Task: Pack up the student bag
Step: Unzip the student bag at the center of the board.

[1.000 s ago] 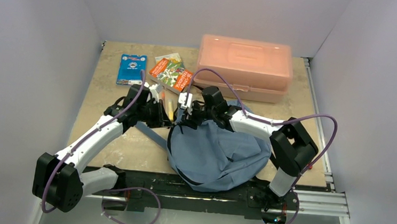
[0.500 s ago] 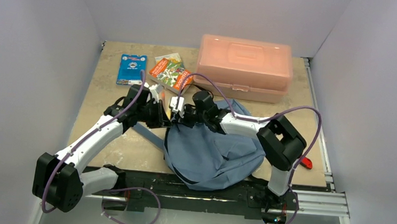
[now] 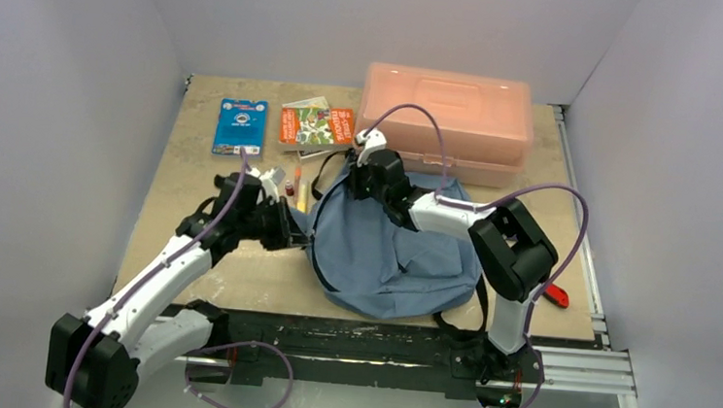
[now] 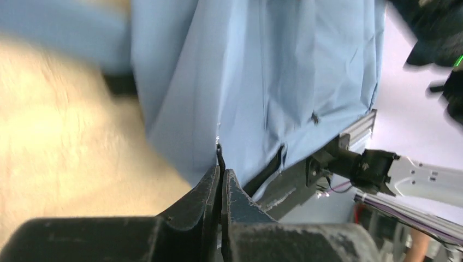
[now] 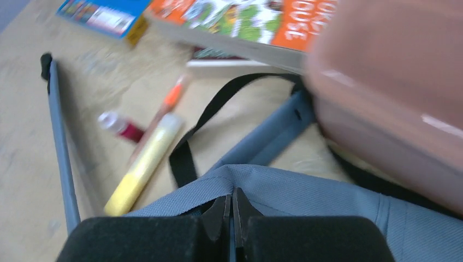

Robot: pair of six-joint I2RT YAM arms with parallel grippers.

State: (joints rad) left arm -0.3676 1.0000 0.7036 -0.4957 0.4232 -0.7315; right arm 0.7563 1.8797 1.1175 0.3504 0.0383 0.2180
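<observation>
The student bag (image 3: 393, 250), blue-grey fabric, lies stretched out between both arms at the table's near middle. My left gripper (image 3: 289, 230) is shut at the bag's left edge. In the left wrist view its jaws (image 4: 221, 172) pinch a thin black tab at the edge of the bag's fabric (image 4: 262, 82). My right gripper (image 3: 365, 170) is shut on the bag's far top edge. The right wrist view shows that gripper (image 5: 232, 196) clamping a fold of the bag's fabric (image 5: 306, 196), with a black strap (image 5: 202, 123) looping just beyond.
A salmon-pink plastic box (image 3: 445, 123) stands right behind the bag, close to my right gripper. Books (image 3: 317, 127) and a blue card (image 3: 241, 126) lie at the back left. A yellow marker (image 5: 143, 164), an orange pen (image 5: 172, 98) and a small red vial (image 5: 123, 126) lie left of the bag.
The right gripper shut on the bag's top and drew it toward the pink box, spreading the bag flat. The left arm moved slightly toward the near edge, still pinching. The books turned.
</observation>
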